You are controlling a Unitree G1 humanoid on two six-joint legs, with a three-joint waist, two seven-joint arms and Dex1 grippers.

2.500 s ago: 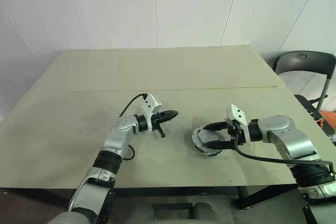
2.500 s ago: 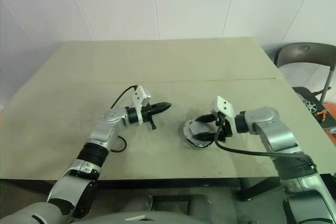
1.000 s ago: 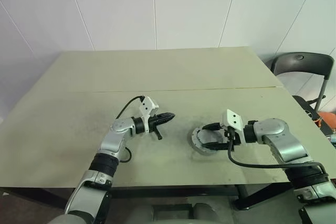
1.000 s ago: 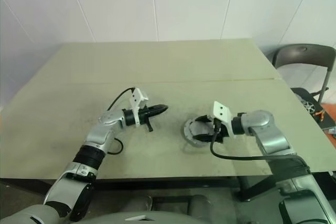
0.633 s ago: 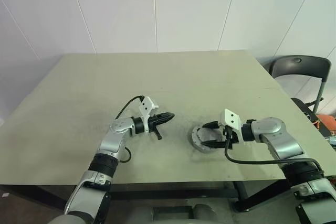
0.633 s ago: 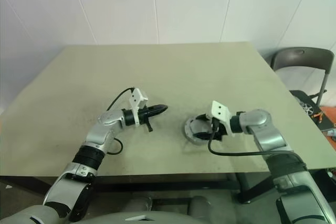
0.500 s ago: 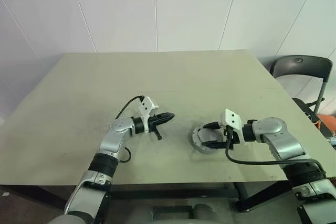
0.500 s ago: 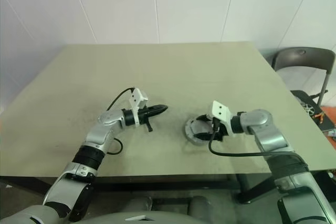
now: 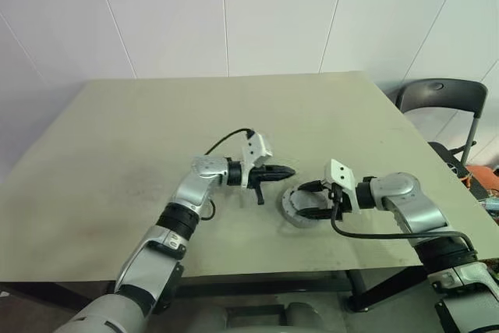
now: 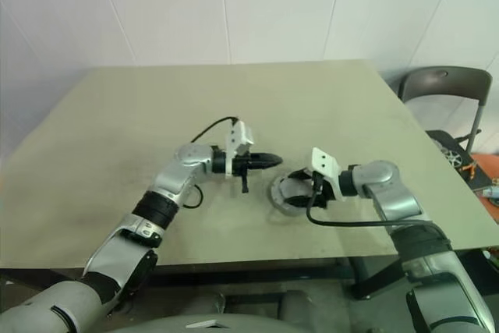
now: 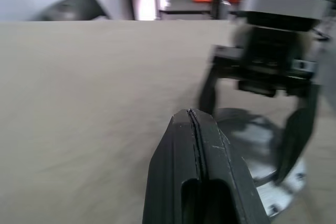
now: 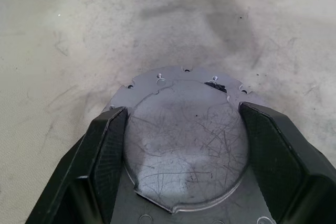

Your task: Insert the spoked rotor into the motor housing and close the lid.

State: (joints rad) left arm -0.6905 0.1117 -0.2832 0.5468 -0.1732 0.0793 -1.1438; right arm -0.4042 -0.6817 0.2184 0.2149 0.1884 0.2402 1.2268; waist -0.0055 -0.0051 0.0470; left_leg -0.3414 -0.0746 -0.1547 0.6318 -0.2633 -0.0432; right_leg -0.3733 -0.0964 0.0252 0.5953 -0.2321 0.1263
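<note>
Motor housing (image 12: 184,129), scratched silver puck on the desk (image 9: 117,161), sits clasped between right fingers (image 12: 110,150); left fingers (image 11: 197,156), pressed together, point from nine o'clock.

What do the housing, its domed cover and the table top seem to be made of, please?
The housing: likely metal, silver-grey and matte, with a scalloped flange and small holes along its rim. The cover: probably bare metal too, dull and crossed by many fine scratches, though a coated plastic can't be ruled out. The table: beige, matte, possibly laminate, smudged with dark marks around the housing.
</note>
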